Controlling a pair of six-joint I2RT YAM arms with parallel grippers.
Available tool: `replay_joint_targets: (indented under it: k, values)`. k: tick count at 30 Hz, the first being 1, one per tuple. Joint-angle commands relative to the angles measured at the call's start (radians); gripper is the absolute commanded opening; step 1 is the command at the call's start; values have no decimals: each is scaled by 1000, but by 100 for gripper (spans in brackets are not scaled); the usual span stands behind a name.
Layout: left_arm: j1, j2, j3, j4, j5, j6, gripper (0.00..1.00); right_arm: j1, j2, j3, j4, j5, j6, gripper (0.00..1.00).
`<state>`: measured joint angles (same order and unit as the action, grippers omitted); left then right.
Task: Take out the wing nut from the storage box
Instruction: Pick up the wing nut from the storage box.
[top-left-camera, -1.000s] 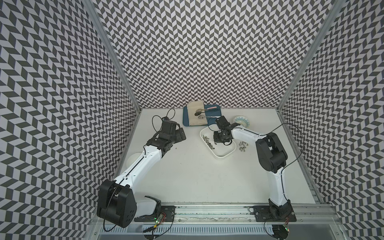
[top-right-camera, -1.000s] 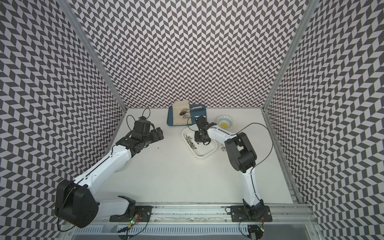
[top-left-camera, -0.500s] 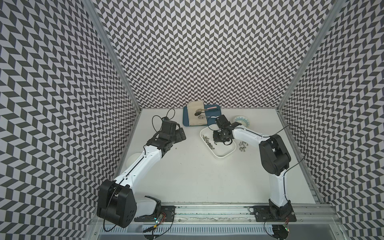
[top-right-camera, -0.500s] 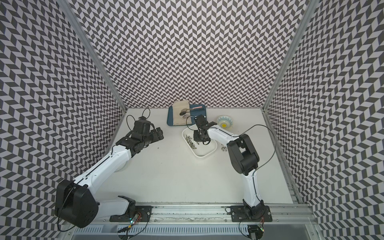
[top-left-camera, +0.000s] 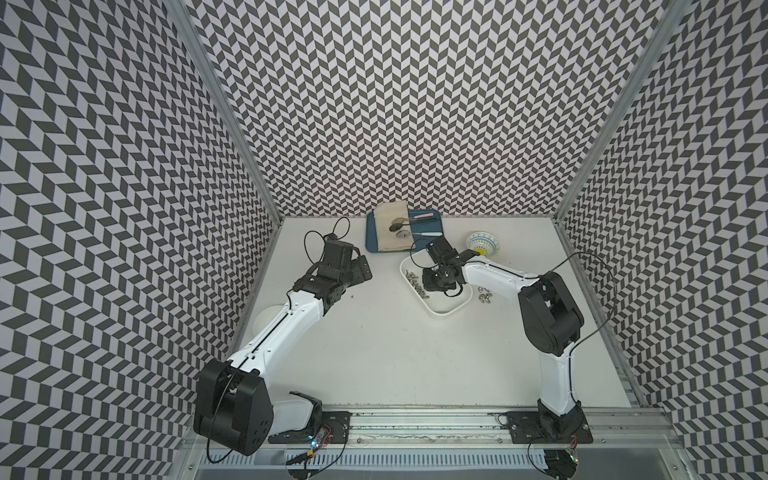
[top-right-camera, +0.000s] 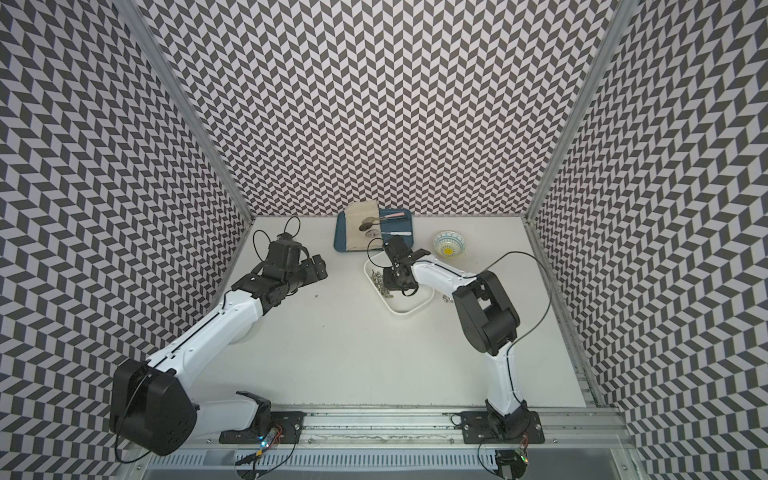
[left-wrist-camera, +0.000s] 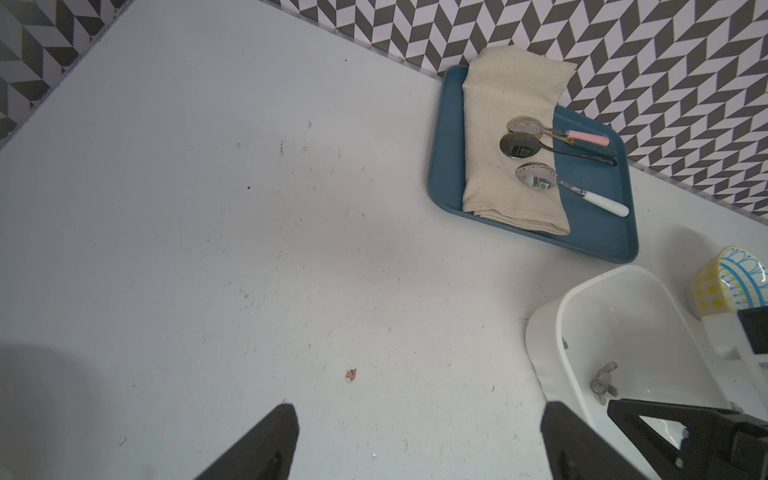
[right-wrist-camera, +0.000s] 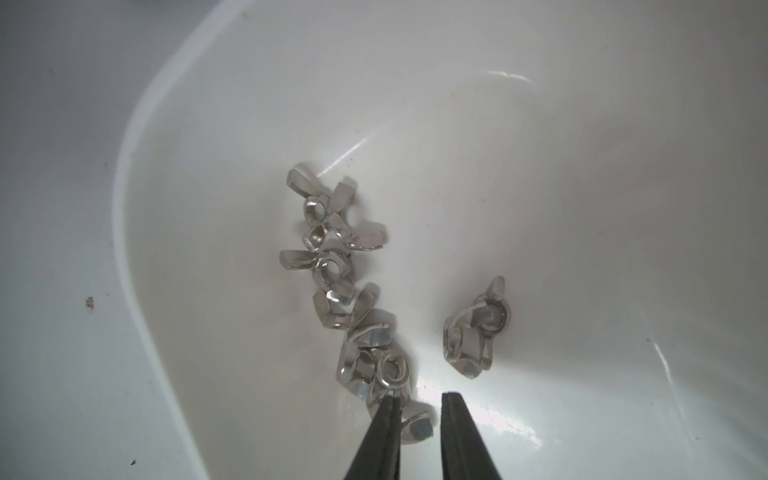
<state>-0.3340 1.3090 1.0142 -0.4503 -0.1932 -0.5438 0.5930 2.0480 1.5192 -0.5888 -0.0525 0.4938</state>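
- In both top views the storage box (top-left-camera: 448, 312) (top-right-camera: 405, 311) lies on the desk (top-left-camera: 395, 353), and the right tool (top-left-camera: 436, 282) reaches down inside it, above the wing nuts (top-left-camera: 412, 283) lined along the box's wall that faces the left arm. The wrist hides the jaws here. A few loose nuts (top-left-camera: 483, 296) lie on the desk just outside the opposite wall. The left tool (top-left-camera: 358, 271) hangs well apart from the box, spread and empty.
- The left wrist view adds the box wall (left-wrist-camera: 540, 332) seen from outside and two nuts (left-wrist-camera: 604, 380) on the floor just inside it. The left tool (left-wrist-camera: 419, 409) stands wide open over bare desk beside the box. If it drifts toward the box, it could nudge the wall and scatter the nuts.
- Only the right wrist view shows the grip. The right tool (right-wrist-camera: 417, 397) has its tips narrowly parted with nothing between them, one tip overlapping the nearest nut (right-wrist-camera: 415, 422) of the tangled row (right-wrist-camera: 345, 299).
- Closing here would probably catch only a wing edge, so the nut may squirt out. The row looks interlocked, so a lift may drag neighbours along.
- The tangled pair of wing nuts (right-wrist-camera: 476, 336), apart from the row, looks the cleaner pick.
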Motion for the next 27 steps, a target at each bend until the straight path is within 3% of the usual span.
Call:
replay_joint_targets:
  k: [1, 27]
  values:
    - [-7, -12, 21, -7, -8, 5, 95, 4, 27, 1, 41, 12, 14, 22]
    - [-2, -17, 30, -11, -18, 25, 96, 3, 128, 130, 8, 66, 17, 28]
